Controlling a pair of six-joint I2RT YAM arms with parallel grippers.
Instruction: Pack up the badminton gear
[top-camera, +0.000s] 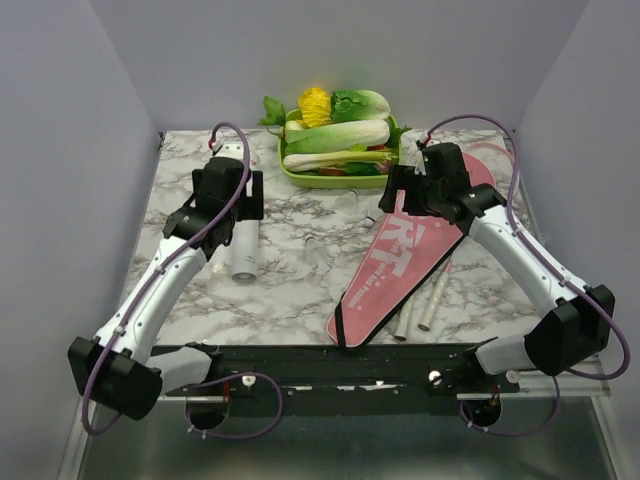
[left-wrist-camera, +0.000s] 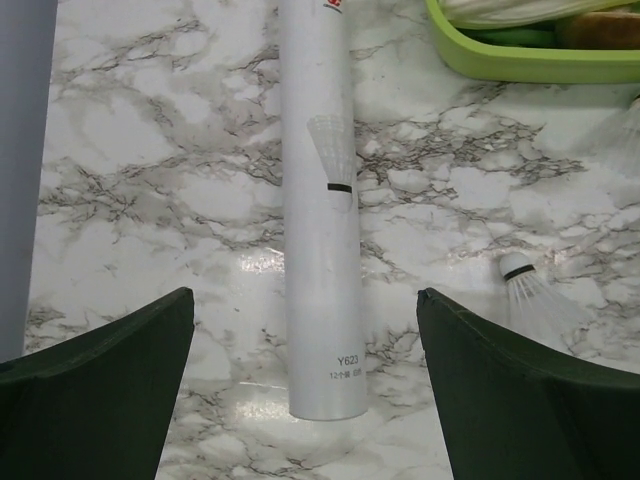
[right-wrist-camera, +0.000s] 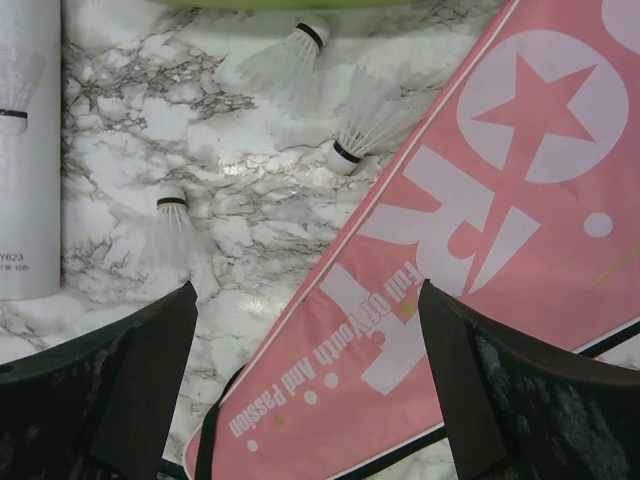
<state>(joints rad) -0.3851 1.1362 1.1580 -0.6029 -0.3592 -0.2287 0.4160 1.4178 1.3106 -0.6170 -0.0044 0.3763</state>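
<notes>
The pink cover bag (top-camera: 400, 262) lies flat on the right of the marble table, its white lettering filling the right wrist view (right-wrist-camera: 470, 260). Two pale racket handles (top-camera: 432, 298) stick out from under its near edge. A long white tube (top-camera: 244, 250) lies on the left, running lengthwise down the left wrist view (left-wrist-camera: 320, 220). My left gripper (left-wrist-camera: 305, 292) hovers open above the tube's middle, one finger on each side. My right gripper (right-wrist-camera: 306, 285) hangs open over the bag's wide end, holding nothing. Three white shuttlecocks (right-wrist-camera: 172, 232) lie loose on the marble between tube and bag.
A green tray (top-camera: 300, 177) of vegetables stands at the back centre, its rim showing in the left wrist view (left-wrist-camera: 500, 62). One shuttlecock (left-wrist-camera: 530, 300) lies just right of the tube. Grey walls close in the table on the left, right and back.
</notes>
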